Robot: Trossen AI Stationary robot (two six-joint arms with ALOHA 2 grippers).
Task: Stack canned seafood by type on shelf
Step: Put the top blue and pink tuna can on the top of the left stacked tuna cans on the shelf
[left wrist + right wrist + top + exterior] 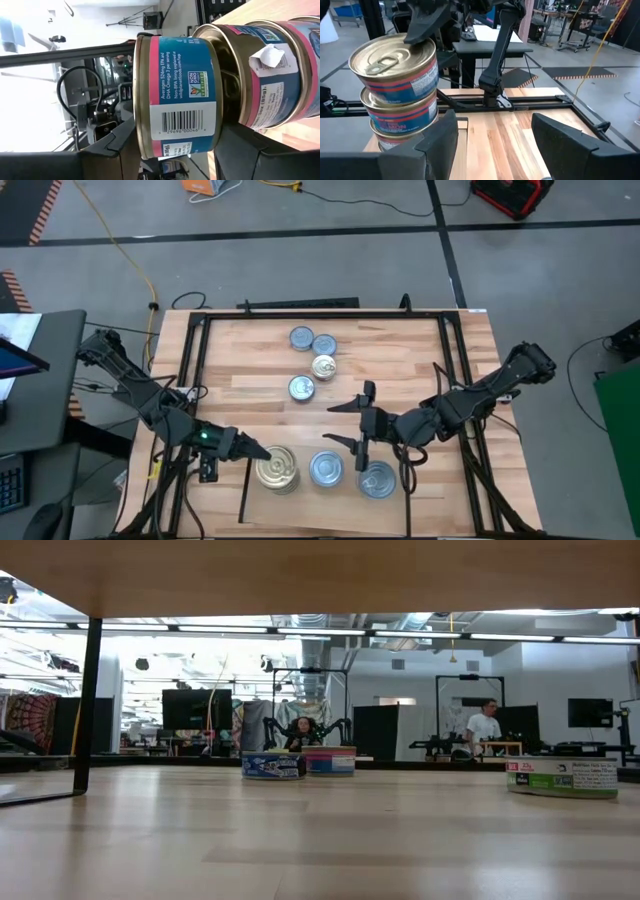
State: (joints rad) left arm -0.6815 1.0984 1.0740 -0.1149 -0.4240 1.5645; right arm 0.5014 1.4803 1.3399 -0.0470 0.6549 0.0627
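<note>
1. While the left claw (262, 451) grasps the top gold tin (175, 95) of the gold stack (276, 470), that tin sits squarely between its fingers, seated on the tins beneath and touching them.
2. That stack rises directly ahead of the left claw, at the front of the shelf (400, 350). Seen from the right wrist, at least three tins stand upright, one on another, with the dark finger (422, 22) pressed against the top one.
3. The right claw (350, 425) hangs released, fingers spread wide, with nothing between them. Two silver-topped tins lie close below it towards the front edge: one silver tin (326, 469) just beside the gold stack, another silver tin (377, 479) nearly under the claw's wrist.
4. A loose group of four tins (312, 360) lies beyond both claws on the table behind the shelf, well apart from the left claw and somewhat nearer the right. One gold-topped tin (323, 366) sits among three silver ones.
5. Judged from this, the stray gold tin belongs on the gold stack, and the free right arm is better placed to reach it.
6. The black metal frame (195, 360) borders the table (480, 330). Silver tins crowd the gold stack's right side, so little room is left there for a claw to come down.
</note>
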